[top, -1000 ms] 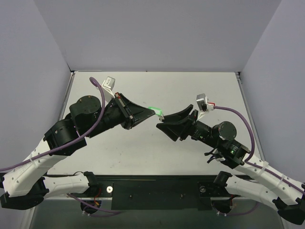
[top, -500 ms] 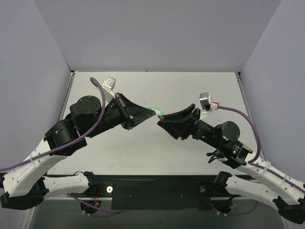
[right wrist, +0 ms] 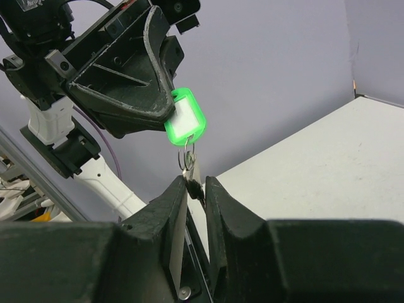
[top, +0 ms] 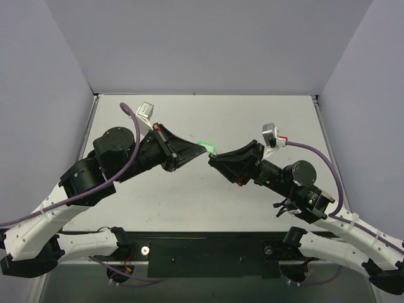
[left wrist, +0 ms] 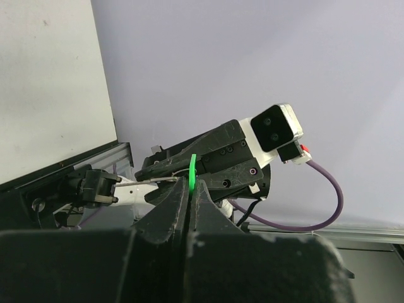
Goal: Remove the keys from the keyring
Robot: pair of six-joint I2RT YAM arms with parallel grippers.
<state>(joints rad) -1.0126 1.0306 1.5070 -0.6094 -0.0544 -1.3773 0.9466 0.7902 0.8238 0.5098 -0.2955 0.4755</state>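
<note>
A: Where's the bright green translucent oval plastic keyring tag point(right wrist: 185, 122)?

B: Pinched in the left tool point(left wrist: 190, 189), above the counter point(top: 252, 120).

A: And the slim grey metal key point(right wrist: 190, 172)?

B: Hanging just below the tag, between the right tool's closing fingers.

Left claw point(top: 201, 150) clamped; right claw point(top: 213, 160) nearly closed.

The two grippers are nearly meeting tip to tip above the table point(top: 208, 120): the left gripper point(top: 201, 149) is pinching the keyring point(right wrist: 185, 120), and the right gripper point(top: 213, 160) is closing around the key point(right wrist: 188, 165), leaving a small gap between them. Table surface around them is lying open.
</note>
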